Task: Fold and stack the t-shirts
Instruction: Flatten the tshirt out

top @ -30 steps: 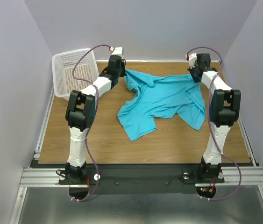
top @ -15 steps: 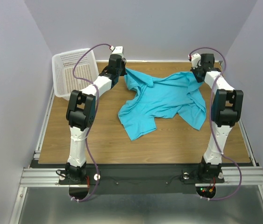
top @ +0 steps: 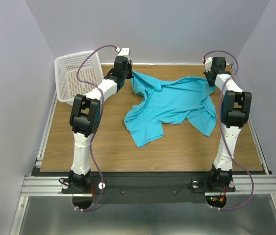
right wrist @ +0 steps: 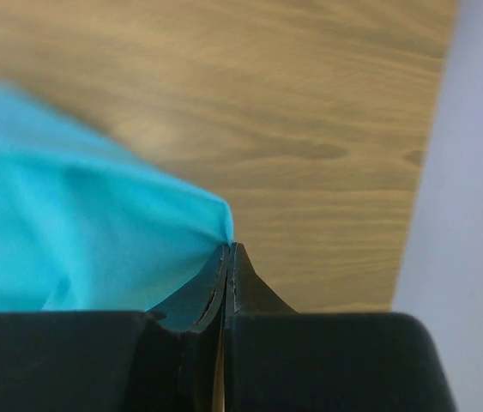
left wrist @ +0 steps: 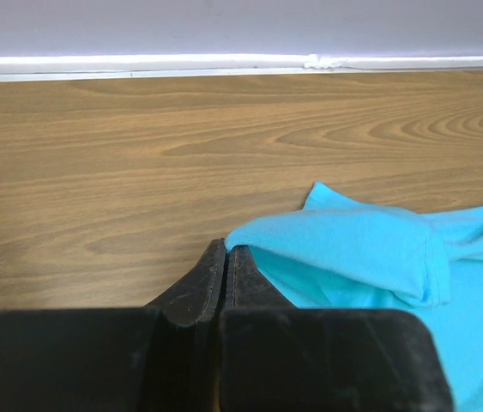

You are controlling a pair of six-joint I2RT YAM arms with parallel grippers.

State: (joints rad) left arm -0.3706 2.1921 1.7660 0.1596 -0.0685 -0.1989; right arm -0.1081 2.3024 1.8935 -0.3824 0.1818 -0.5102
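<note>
- The right gripper point(right wrist: 226, 251), pinching a corner of the t-shirt point(top: 172, 105), has pulled further outward.
- The left gripper point(left wrist: 226, 253) stays clamped on the opposite corner.
- The cloth looks to be stretching flat; folding not yet begun.

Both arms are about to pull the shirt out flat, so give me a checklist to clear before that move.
1. The left gripper shut on an edge of the t-shirt: ok.
2. The right gripper shut on a cloth corner: ok.
3. Cloth lying flat on the table: not ok, folded at the left and right sides.
4. The basket clear of the cloth: ok, it stands apart at the far left corner.
5. Matching points pinched on both sides: cannot tell.
</note>
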